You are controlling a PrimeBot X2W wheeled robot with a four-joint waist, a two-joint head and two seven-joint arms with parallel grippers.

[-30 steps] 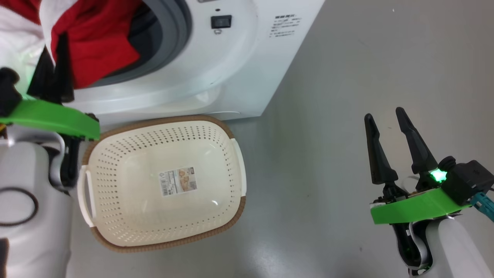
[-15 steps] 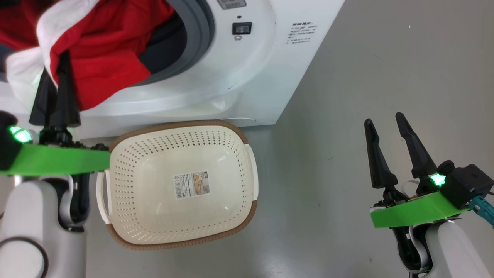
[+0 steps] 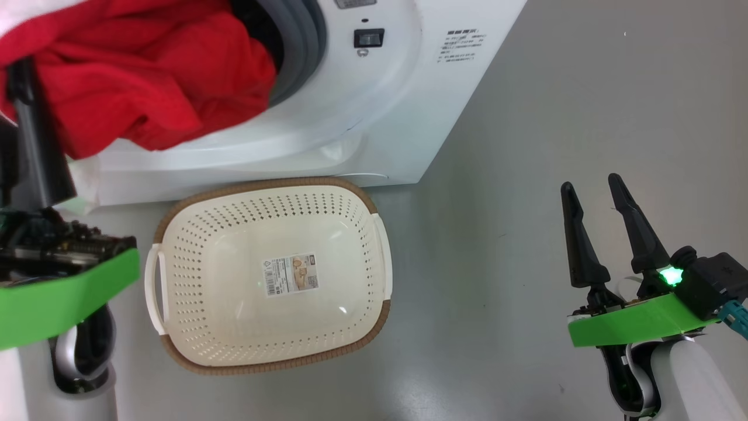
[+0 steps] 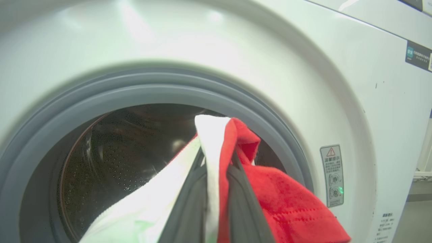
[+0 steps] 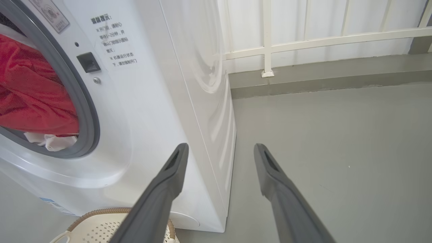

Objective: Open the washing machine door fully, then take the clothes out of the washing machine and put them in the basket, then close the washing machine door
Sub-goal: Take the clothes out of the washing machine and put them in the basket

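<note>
Clothes (image 3: 146,88): bright red fabric with white cloth, bulging out over the washing machine (image 3: 374,117) opening's lower edge, pinched in left claw (image 4: 217,162). Basket (image 3: 263,183) on floor (image 3: 497,175) just below. Right claw (image 3: 590,182) spread wide, holding nothing, above open grey floor.

Bare floor (image 3: 502,234) right of basket (image 3: 193,263)

Fingers (image 5: 158,202) spread apart, washing machine (image 5: 152,101), red clothes (image 5: 30,98) in its opening, basket (image 5: 98,229) below
</note>
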